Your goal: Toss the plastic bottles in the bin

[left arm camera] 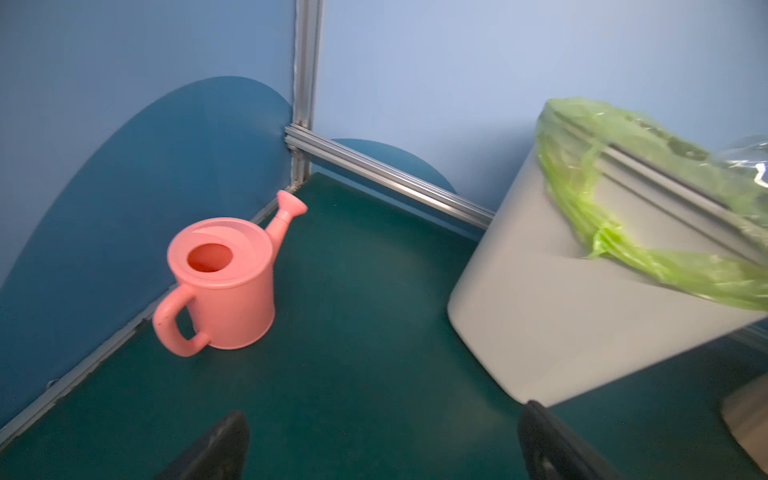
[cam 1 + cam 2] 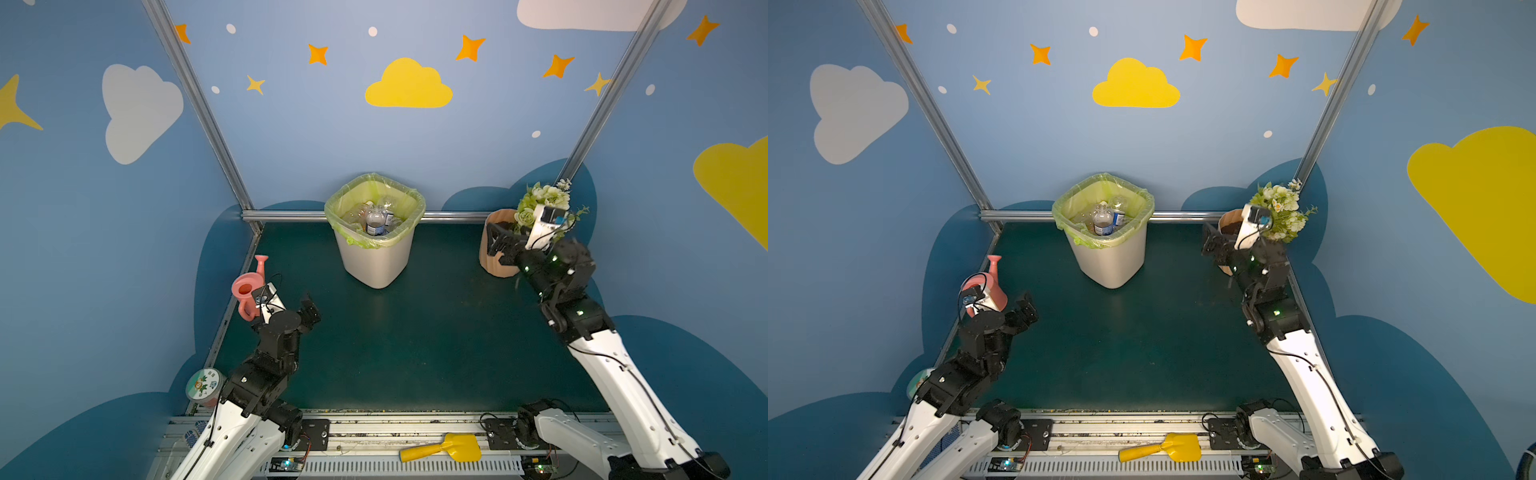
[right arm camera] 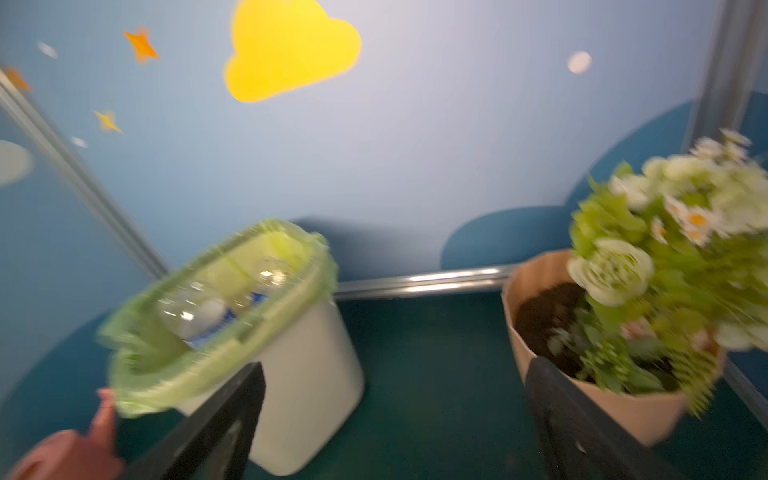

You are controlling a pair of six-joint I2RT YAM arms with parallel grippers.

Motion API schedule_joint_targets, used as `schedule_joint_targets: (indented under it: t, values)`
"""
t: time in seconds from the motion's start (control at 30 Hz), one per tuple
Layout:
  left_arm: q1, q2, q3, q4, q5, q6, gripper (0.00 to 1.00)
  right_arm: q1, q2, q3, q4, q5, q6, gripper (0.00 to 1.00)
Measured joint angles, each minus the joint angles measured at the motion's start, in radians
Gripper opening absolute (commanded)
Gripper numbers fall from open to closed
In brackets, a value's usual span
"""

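"Clear plastic bottles (image 2: 376, 224), where are they?"
"Heaped inside the tall off-white lined bin (image 2: 374, 266), mid far edge of the green worktop (image 2: 415, 332)."
"Jaws?"
"Both pairs spread wide, empty: right by the far-right corner, left by the left edge."

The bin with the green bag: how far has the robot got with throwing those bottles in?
Done: several clear plastic bottles lie inside the off-white bin lined with a yellow-green bag. In hand: nothing; the left claw and right claw both stand open and empty. Left: seemingly nothing, since no bottle shows on the dark green tabletop, only a pink watering can and a peach flowerpot.
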Motion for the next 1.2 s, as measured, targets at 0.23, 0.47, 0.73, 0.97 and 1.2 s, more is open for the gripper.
schedule_joint_targets:
  t: [0.23,0.47,0.73,0.97,1.2]
  values:
    - [0.006,0.002,-0.103,0.048,-0.128,0.073,1.00,-0.060,-0.086,-0.565,0.175,0.127,-0.224,0.96]
    - [0.056,0.095,-0.208,0.269,-0.159,0.211,1.00,-0.143,0.013,-0.662,0.443,0.082,-0.298,0.96]
    - [0.196,0.302,-0.257,0.491,-0.062,0.229,1.00,-0.198,0.387,-0.734,0.843,0.019,-0.287,0.96]
    - [0.283,0.468,-0.256,0.654,0.031,0.263,1.00,-0.251,0.553,-0.621,0.856,-0.087,-0.275,0.97]
    - [0.338,0.711,-0.256,0.890,0.104,0.311,1.00,-0.282,0.540,-0.582,0.846,-0.148,-0.263,0.97]
